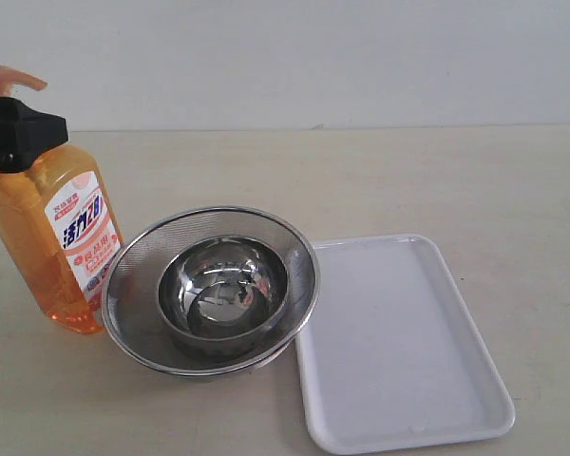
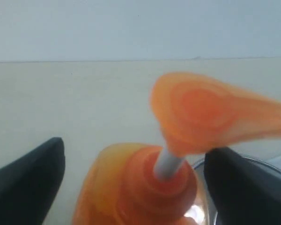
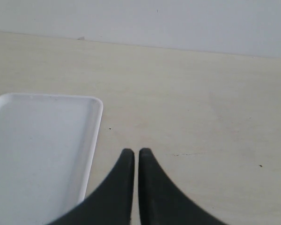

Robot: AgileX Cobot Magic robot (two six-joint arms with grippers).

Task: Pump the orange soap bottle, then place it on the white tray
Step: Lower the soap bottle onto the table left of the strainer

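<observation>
Exterior view showed the bottle (image 1: 52,247) standing on the counter (image 1: 456,180) at the far left, just beside the strainer (image 1: 133,275), which held a steel bowl (image 1: 223,285). The tray (image 1: 399,342) lay right of the strainer, its left edge meeting the strainer rim; the bottle stood well apart from it. The left jaws were released, straddling the bottle neck below the pump head (image 1: 14,81), with a clear gap on one side. The right jaws were clenched together, grasping nothing, above the counter near a tray edge.
</observation>
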